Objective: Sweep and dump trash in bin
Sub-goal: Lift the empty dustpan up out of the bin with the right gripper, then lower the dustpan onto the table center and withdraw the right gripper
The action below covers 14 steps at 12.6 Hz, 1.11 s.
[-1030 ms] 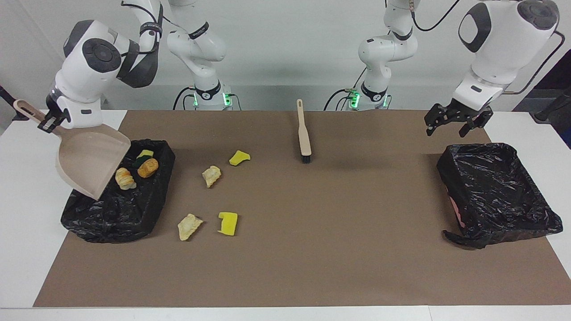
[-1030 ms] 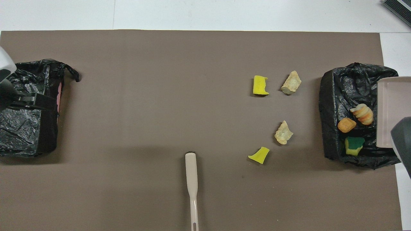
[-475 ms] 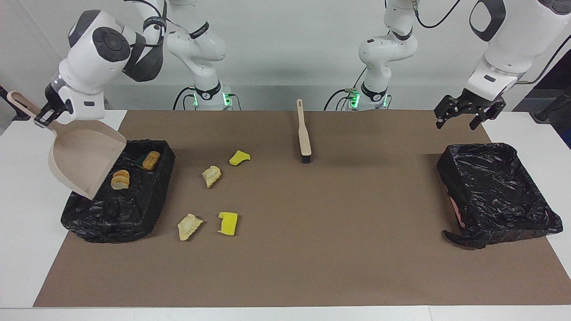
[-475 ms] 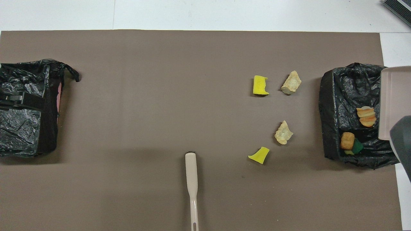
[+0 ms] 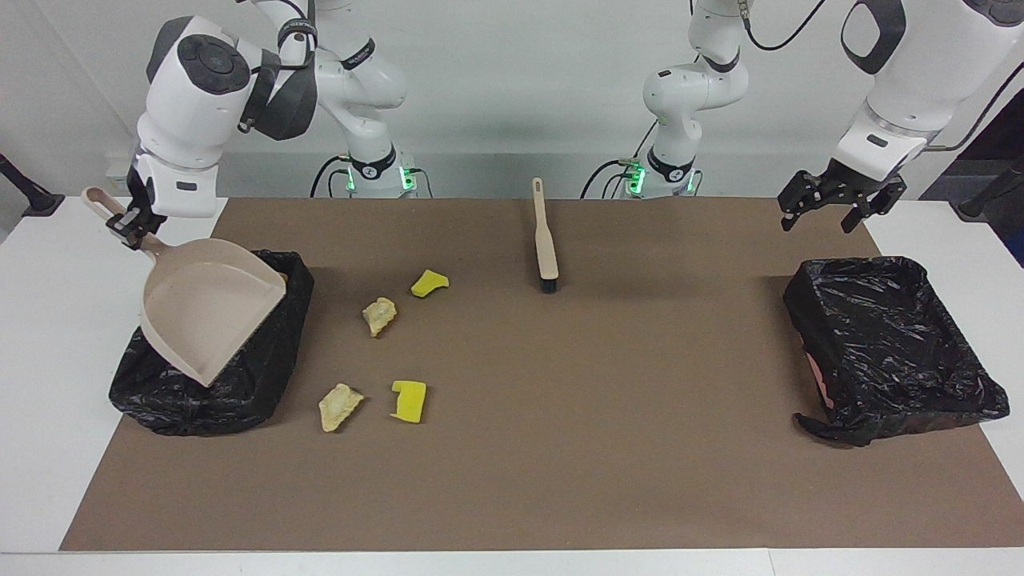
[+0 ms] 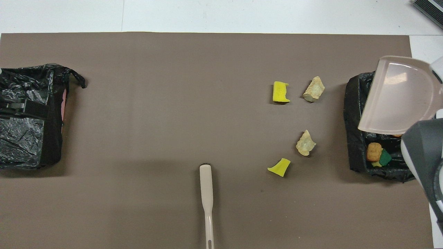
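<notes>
Brown matting [image 5: 560, 448] covers the white worktop [image 5: 48, 384] on which everything sits. At the right arm's end, the right gripper [image 5: 128, 228] is pinched onto the handle of a beige dustpan [image 5: 210, 308], which hangs tilted over a bin lined with black plastic [image 5: 240, 392]. In the overhead view an orange-brown lump [image 6: 373, 152] and a green-and-yellow sponge piece [image 6: 382, 159] lie inside that bin, partly under the pan. Just beside the bin, four scraps of trash lie on the mat: a tan chunk [image 5: 338, 406] touching nothing, a yellow sponge block [image 5: 410, 400] near it, another tan chunk [image 5: 379, 315] and a yellow-green piece [image 5: 429, 282] nearer to the robots. Mid-mat, close to the robots, lies a beige brush [image 5: 545, 237]. At the left arm's end, the left gripper [image 5: 824, 216] hangs with fingers spread wide above the mat, near a second black-lined bin [image 5: 888, 344].
</notes>
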### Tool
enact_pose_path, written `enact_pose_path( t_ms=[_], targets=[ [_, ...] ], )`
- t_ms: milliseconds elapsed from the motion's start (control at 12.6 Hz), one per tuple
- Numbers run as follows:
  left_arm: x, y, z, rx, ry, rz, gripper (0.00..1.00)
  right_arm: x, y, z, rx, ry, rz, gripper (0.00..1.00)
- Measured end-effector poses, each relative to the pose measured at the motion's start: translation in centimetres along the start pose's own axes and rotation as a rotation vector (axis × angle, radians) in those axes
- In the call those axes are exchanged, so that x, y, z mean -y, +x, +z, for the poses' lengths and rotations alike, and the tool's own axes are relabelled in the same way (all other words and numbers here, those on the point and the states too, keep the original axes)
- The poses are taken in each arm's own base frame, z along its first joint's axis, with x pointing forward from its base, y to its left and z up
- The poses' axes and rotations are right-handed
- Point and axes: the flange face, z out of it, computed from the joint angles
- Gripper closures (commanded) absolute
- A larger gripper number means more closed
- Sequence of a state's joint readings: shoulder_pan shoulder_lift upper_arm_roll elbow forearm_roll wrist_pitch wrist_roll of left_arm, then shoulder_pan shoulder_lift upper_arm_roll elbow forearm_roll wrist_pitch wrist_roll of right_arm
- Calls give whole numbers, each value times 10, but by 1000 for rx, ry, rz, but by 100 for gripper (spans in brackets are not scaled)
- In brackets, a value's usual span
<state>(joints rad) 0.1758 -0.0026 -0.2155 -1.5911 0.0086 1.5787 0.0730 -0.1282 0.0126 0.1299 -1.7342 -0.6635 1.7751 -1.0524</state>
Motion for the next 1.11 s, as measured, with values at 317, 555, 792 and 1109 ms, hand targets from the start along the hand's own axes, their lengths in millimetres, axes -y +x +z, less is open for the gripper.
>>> enact_pose_path(
  t_ms=[317, 555, 792, 1109],
  targets=[
    [0, 0, 0, 0, 0, 0, 0, 22, 81, -37, -149, 42, 199, 100],
    [0, 0, 0, 0, 0, 0, 0, 42, 148, -66, -234, 106, 380, 100],
    [0, 0, 0, 0, 0, 0, 0, 66, 219, -98, -303, 226, 614, 100],
    [0, 0, 0, 0, 0, 0, 0, 82, 283, -149, -365, 395, 878, 100]
  ],
)
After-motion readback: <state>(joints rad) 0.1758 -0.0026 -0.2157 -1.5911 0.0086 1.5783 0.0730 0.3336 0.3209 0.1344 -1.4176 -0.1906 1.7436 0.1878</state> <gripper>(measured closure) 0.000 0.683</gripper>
